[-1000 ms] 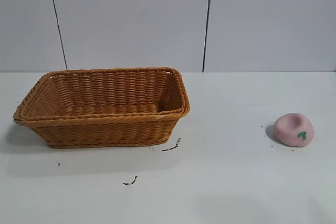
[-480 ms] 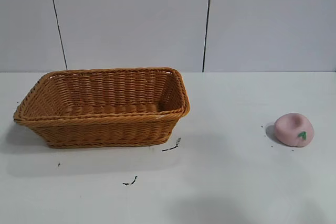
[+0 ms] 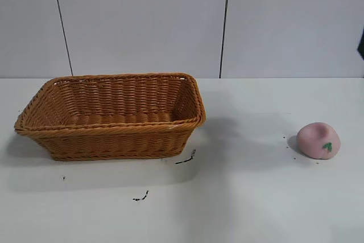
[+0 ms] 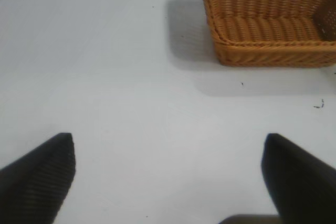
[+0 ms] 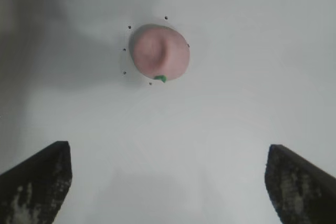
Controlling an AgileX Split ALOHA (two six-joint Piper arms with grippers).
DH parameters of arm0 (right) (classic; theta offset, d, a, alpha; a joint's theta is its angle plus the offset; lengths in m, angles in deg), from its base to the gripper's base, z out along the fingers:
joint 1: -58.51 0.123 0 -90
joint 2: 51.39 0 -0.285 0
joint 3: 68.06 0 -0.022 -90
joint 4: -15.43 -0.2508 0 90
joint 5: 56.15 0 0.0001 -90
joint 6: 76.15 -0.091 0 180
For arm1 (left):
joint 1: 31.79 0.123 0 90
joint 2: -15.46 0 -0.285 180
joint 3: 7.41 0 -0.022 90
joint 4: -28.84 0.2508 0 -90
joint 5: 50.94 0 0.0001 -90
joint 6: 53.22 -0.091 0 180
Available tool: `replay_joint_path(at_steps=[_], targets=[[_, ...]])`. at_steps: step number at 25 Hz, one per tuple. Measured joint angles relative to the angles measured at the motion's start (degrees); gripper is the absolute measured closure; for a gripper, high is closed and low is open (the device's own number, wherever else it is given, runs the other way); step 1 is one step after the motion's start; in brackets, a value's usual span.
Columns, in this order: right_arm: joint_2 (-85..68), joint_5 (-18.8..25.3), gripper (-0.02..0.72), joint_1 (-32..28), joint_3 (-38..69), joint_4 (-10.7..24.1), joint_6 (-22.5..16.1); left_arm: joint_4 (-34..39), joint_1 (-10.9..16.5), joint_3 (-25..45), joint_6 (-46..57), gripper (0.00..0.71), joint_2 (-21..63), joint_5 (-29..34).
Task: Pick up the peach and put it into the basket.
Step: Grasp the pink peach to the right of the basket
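- Peach (image 3: 318, 140) on white table (image 3: 256, 197), toward the right side in the exterior view, well apart from basket (image 3: 111, 115). Pale pink, squat, with a small green leaf mark on the near lower side. A few dark specks on the table just around it.
- Basket on the left half of the table: orange-brown wicker, rectangular, flared sides, thick braided rim. Nothing visible inside.
- Short black marks (image 3: 186, 159) on the table just off the basket's near right corner; another mark (image 3: 141, 197) nearer the camera.
- Grey panelled wall (image 3: 142, 21) behind the table, with two dark vertical seams.
- Dark sliver (image 3: 361, 44) at the exterior view's right edge, above table level; too little visible to identify.
- Right gripper (image 5: 168, 182) over the table, looking down at the peach (image 5: 160, 53); jaws spread wide, both dark fingertips (image 5: 37, 179) at the frame corners, nothing between them. Peach beyond the fingertips, not touched, dimple facing up.
- Left gripper (image 4: 168, 174) over bare table (image 4: 105, 77), jaws likewise wide apart, holding nothing. Basket (image 4: 270, 19) farther off in that view, well clear of the fingers (image 4: 39, 174).
- Soft shadows across the table between basket and peach.
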Motion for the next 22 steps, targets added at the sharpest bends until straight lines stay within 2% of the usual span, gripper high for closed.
replay_joint_path(at_steps=[7,18,20,22], targets=[[12.84,-3.88,0.008,0.0,-3.1,0.0,0.0,0.0,0.0,0.0,0.0,0.017,0.0,0.0],[19.72,-4.85,0.01,0.0,-3.12,0.0,0.0,0.0,0.0,0.0,0.0,0.017,0.0,0.0],[19.72,-4.85,0.064,0.0,-3.12,0.0,0.0,0.0,0.0,0.0,0.0,0.017,0.0,0.0],[19.72,-4.44,0.188,0.0,-3.12,0.0,0.0,0.0,0.0,0.0,0.0,0.017,0.0,0.0]])
